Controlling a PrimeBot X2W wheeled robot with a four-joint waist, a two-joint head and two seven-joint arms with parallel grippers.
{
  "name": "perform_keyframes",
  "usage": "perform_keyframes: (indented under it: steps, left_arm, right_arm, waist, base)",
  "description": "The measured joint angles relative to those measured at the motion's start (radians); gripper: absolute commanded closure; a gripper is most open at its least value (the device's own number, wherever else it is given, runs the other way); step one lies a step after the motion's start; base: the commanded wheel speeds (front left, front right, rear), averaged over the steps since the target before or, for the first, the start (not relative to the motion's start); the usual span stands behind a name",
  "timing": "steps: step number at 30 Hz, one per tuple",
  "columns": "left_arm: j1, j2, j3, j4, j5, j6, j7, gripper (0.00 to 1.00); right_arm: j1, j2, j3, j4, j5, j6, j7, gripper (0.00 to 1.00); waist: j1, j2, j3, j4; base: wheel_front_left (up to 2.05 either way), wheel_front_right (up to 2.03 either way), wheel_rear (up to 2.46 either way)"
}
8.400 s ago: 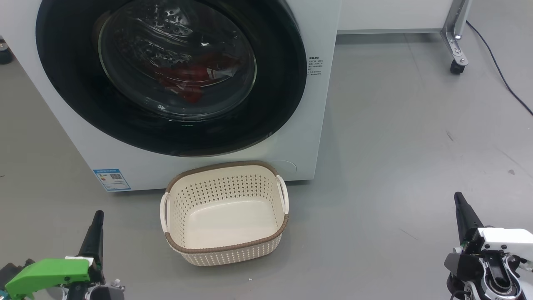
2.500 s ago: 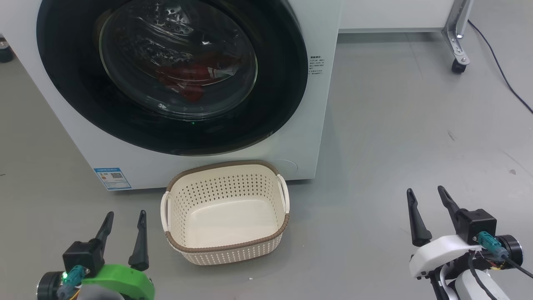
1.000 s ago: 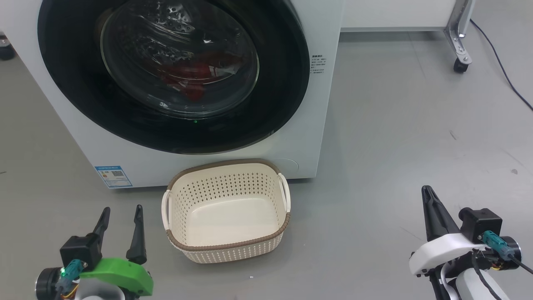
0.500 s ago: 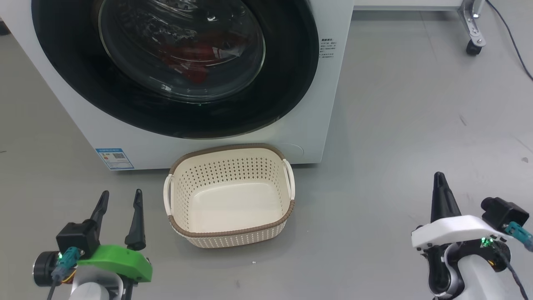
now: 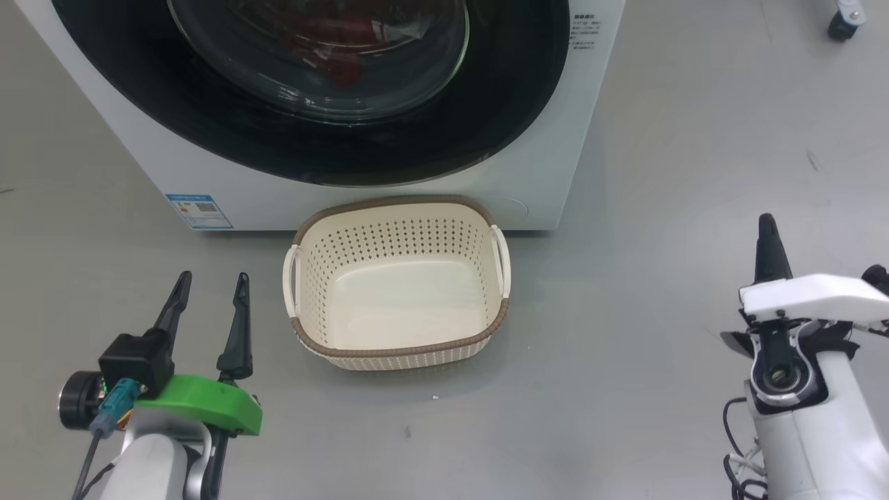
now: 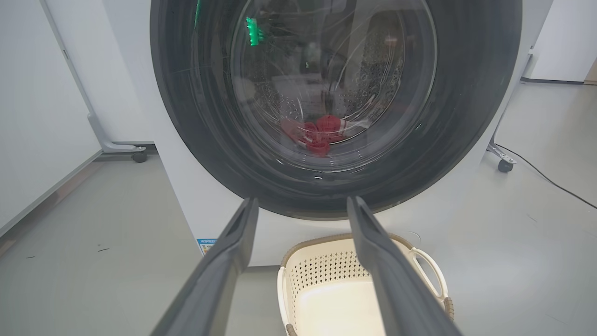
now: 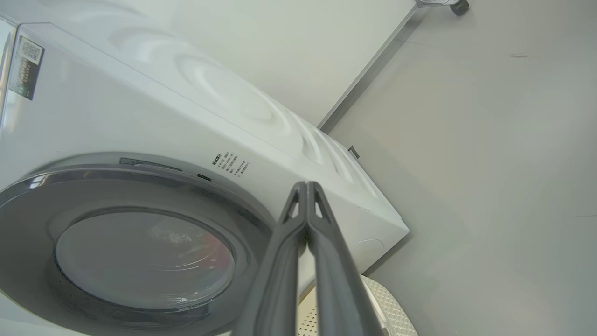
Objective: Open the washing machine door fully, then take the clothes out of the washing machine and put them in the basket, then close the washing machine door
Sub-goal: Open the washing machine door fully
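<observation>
Head view: left pincer [image 5: 213, 278] spread, right pincer [image 5: 766, 226] pinched, both flanking basket [image 5: 399, 349].

The washing machine [image 5: 576, 139] is white, with a small blue label [image 5: 199, 210] on its front ahead of the left gripper [image 5: 214, 278], whose 2 fingers are dark and rise from a bright green cover [image 5: 201, 410]. The washing machine door [image 5: 430, 149] is glossy black around a clear glass window, behind which the clothes [image 6: 319, 135] show red. The basket [image 5: 399, 351], to the right of the left gripper, is cream with rows of small perforations, a brown woven-look rim and 2 white handles. The right gripper [image 5: 766, 222] has dark fingers on a white housing. The floor [image 5: 660, 243] is plain grey.
</observation>
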Motion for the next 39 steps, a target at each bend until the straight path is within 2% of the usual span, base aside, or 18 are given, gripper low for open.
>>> perform_keyframes:
  steps: [8,18,29,31,33,39]
  left_arm:
    - [-0.036,-0.002,-0.003,-0.022,0.021,-0.001,0.0,0.0]
    - [-0.083,-0.013,-0.003,-0.061,0.03,-0.017,0.0,0.0]
    - [-0.141,-0.037,-0.006,-0.083,0.03,-0.028,0.0,0.0]
    - [-0.155,-0.043,-0.007,-0.085,0.03,-0.034,0.0,0.0]
    - [-0.16,-0.047,-0.008,-0.085,0.03,-0.036,0.0,0.0]
    - [-0.184,-0.058,-0.013,-0.084,0.03,-0.04,0.0,0.0]
  right_arm:
    - [-0.131,0.0,-0.053,0.014,0.232,0.009,0.121,1.0]
    - [-0.317,-0.004,-0.057,0.019,0.354,0.005,0.263,1.0]
    - [-0.554,-0.032,-0.065,0.023,0.398,-0.058,0.35,1.0]
    - [-0.615,-0.052,-0.066,0.033,0.405,-0.081,0.378,1.0]
    - [-0.633,-0.059,-0.066,0.039,0.409,-0.086,0.389,1.0]
    - [-0.722,-0.119,-0.051,0.084,0.416,-0.13,0.472,1.0]
  waist:
    - [0.0,0.0,0.064,0.037]
    - [0.0,0.0,0.158,0.087]
    - [0.0,0.0,0.264,0.148]
    - [0.0,0.0,0.29,0.165]
    - [0.0,0.0,0.298,0.171]
    - [0.0001,0.0,0.34,0.212]
  base:
    - [0.0,0.0,0.0]
    - [0.0,0.0,0.0]
    - [0.0,0.0,0.0]
    - [0.0,0.0,0.0]
    - [0.0,0.0,0.0]
    - [0.0,0.0,0.0]
